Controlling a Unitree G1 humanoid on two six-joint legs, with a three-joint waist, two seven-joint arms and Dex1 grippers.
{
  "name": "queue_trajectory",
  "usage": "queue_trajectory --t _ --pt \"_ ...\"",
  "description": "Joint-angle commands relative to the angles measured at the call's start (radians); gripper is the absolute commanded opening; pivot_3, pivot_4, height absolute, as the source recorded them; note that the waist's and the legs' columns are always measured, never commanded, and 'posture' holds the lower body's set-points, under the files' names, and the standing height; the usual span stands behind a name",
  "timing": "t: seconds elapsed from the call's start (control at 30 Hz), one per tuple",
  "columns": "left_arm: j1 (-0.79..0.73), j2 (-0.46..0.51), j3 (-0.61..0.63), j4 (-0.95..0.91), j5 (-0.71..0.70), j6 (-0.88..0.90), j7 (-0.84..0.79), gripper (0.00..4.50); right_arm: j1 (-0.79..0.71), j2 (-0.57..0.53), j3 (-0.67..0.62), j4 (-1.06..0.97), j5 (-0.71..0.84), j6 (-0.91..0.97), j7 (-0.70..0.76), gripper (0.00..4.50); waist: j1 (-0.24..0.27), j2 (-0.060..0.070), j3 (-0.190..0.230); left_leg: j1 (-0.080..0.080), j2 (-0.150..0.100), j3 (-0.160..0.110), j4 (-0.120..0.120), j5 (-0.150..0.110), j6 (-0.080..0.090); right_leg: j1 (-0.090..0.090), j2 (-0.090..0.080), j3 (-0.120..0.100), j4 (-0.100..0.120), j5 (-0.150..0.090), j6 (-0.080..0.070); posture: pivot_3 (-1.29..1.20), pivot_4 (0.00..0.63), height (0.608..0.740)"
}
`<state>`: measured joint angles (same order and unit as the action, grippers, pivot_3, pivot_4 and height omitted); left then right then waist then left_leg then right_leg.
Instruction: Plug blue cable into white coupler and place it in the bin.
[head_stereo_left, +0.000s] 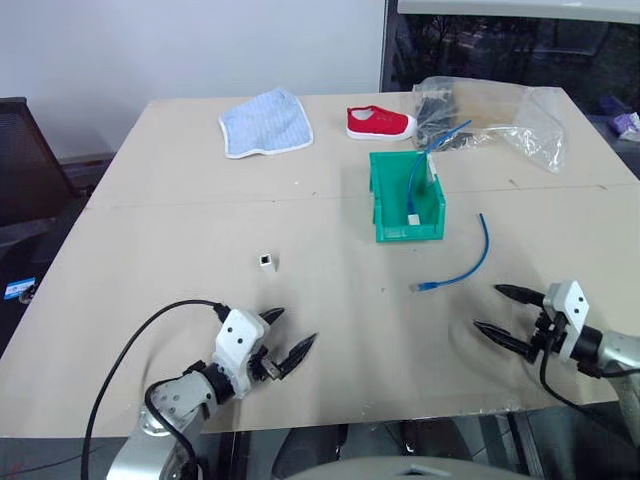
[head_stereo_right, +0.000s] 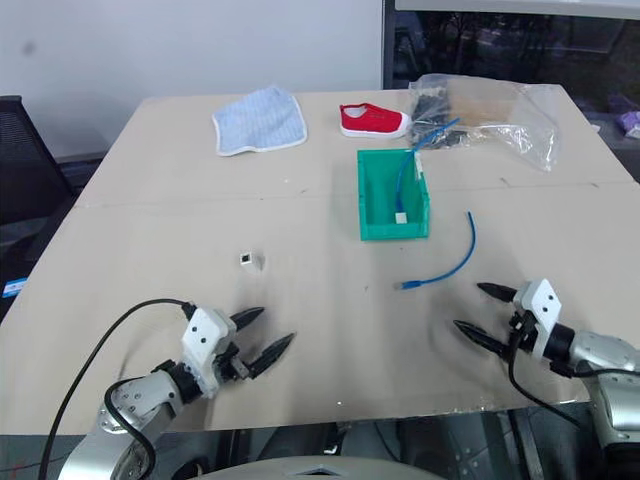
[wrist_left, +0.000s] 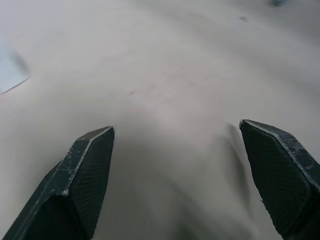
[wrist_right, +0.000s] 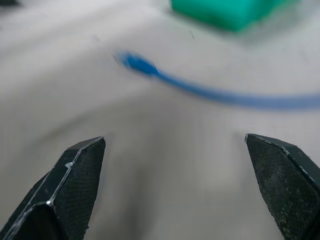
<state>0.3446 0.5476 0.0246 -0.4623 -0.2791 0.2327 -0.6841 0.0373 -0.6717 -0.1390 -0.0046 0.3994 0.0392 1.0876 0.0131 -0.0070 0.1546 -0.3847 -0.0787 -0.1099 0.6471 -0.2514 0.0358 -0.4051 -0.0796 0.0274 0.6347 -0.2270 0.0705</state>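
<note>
A curved blue cable (head_stereo_left: 467, 264) lies loose on the table, right of centre, and also runs across the right wrist view (wrist_right: 210, 91). The tiny white coupler (head_stereo_left: 266, 261) sits alone left of centre. Behind the cable stands the green bin (head_stereo_left: 404, 196), with another blue cable and a white piece inside it. My right gripper (head_stereo_left: 491, 311) is open and empty, low over the table just right of the cable's near end. Near the front edge, my left gripper (head_stereo_left: 290, 334) is also open and empty, a short way in front of the coupler.
At the back of the table lie a blue-and-white cloth (head_stereo_left: 265, 122), a red shoe (head_stereo_left: 379, 122) and a clear plastic bag (head_stereo_left: 500, 118) holding dark items. A black cable loops from my left arm over the front edge. A dark chair (head_stereo_left: 25, 160) stands at the left.
</note>
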Motion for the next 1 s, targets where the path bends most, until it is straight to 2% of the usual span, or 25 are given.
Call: queue_trajectory --t 0.03,0.37,0.47,0.53,0.6,0.7,0.8,1.0 --pt "-0.059 0.049 -0.008 -0.024 -0.026 -0.001 -0.072 4.15 -0.081 -0.019 0.061 -0.037 -0.022 0.025 0.028 4.41 0.000 0.000 0.000 0.000 0.000 0.000 0.000 0.000 0.000 0.000 0.000 0.000 0.000 0.000 0.000 0.00 0.150 0.740" --pt "-0.297 0.201 -0.043 -0.027 -0.154 0.092 -0.320 4.15 -0.357 0.002 0.303 0.151 -0.198 0.021 0.095 4.41 -0.001 0.000 0.002 -0.008 0.000 -0.001 0.000 0.001 0.000 -0.007 0.001 -0.002 -0.002 0.003 0.003 0.00 0.150 0.740" --pt "-0.321 0.223 -0.039 -0.020 -0.165 0.104 -0.346 4.15 -0.406 0.015 0.324 0.202 -0.217 0.003 0.102 3.57 -0.003 0.001 0.002 -0.008 0.000 -0.001 0.000 0.001 -0.002 -0.007 0.002 -0.002 -0.002 0.003 0.003 0.00 0.150 0.740" --pt "-0.327 0.227 -0.037 -0.013 -0.159 0.102 -0.353 4.15 -0.425 0.022 0.333 0.216 -0.220 0.002 0.110 2.43 -0.004 0.001 0.002 -0.008 0.000 -0.001 0.000 0.002 -0.004 -0.007 0.002 -0.001 -0.003 0.003 0.003 0.00 0.150 0.740" --pt "-0.327 0.228 -0.035 -0.004 -0.152 0.095 -0.358 4.15 -0.438 0.027 0.341 0.226 -0.229 -0.003 0.117 1.67 -0.003 0.001 0.002 -0.008 0.000 -0.001 0.000 0.002 -0.004 -0.007 0.001 -0.002 -0.002 0.003 0.003 0.00 0.150 0.740" --pt "-0.322 0.226 -0.035 0.012 -0.138 0.078 -0.364 4.15 -0.455 0.037 0.353 0.242 -0.243 -0.015 0.123 0.06 -0.003 0.001 0.002 -0.008 0.000 -0.002 0.000 0.002 -0.002 -0.007 0.001 -0.002 -0.002 0.004 0.003 0.00 0.150 0.740" --pt "-0.324 0.221 -0.035 0.016 -0.135 0.076 -0.366 4.15 -0.470 0.052 0.362 0.245 -0.247 -0.016 0.129 0.06 -0.005 0.001 0.002 -0.007 0.000 -0.002 0.000 0.001 -0.001 -0.006 0.002 -0.001 -0.002 0.004 0.002 0.00 0.150 0.740" --pt "-0.365 0.227 -0.029 0.042 -0.139 0.091 -0.367 4.15 -0.567 0.152 0.409 0.270 -0.266 -0.010 0.133 0.06 -0.024 0.001 0.002 -0.007 0.000 -0.002 0.000 0.001 -0.001 -0.007 0.002 -0.001 0.000 0.004 0.002 0.00 0.150 0.740"
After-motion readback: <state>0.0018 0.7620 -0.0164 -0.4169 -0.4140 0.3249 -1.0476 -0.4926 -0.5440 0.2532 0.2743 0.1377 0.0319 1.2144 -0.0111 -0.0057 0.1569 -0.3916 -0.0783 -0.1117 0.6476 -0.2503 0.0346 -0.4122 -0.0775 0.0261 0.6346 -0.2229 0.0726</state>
